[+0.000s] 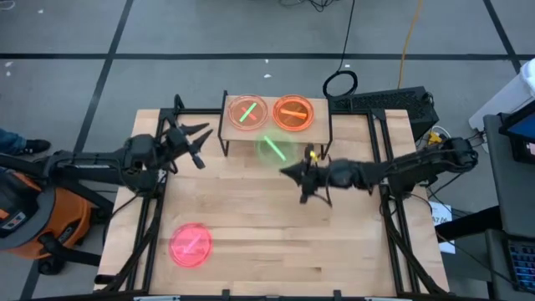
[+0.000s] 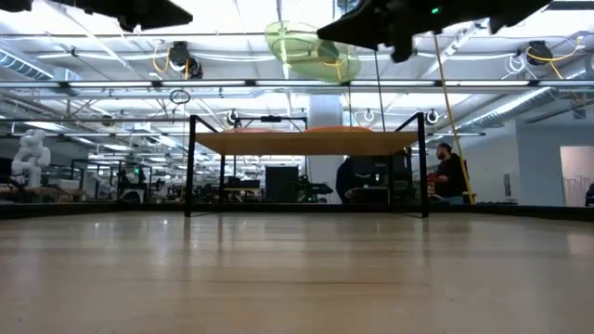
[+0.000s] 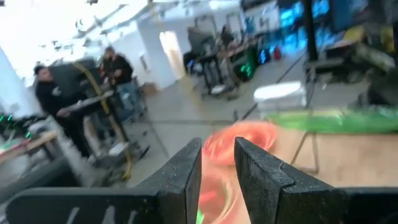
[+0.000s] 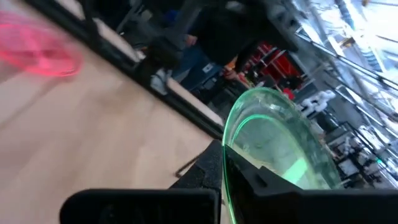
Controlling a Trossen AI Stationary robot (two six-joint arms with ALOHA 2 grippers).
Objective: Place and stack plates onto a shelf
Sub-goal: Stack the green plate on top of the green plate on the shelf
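A wooden table (image 1: 276, 226) is seen from above, with a small light-wood shelf (image 1: 319, 132) on thin black legs standing at its far edge. Two plates already lie side by side on the shelf: a pale orange-pink plate (image 1: 247, 112) with a green streak, and an orange plate (image 1: 292, 113) to its right.

The right gripper (image 1: 294, 174) reaches in from the right side and hangs in the air just in front of the shelf. Its fingers are clamped on the rim of a green plate (image 1: 273, 148), which is lifted above shelf height and tilted, as the level view across the table shows. The wrist camera shows the green rim pinched between the two dark fingers (image 4: 208, 171).

The left gripper (image 1: 199, 146) hovers near the shelf's left end, holding nothing. Its fingers look slightly parted, though the view is blurred.

A pink plate (image 1: 191, 244) lies flat on the table near the front left, well apart from both arms.
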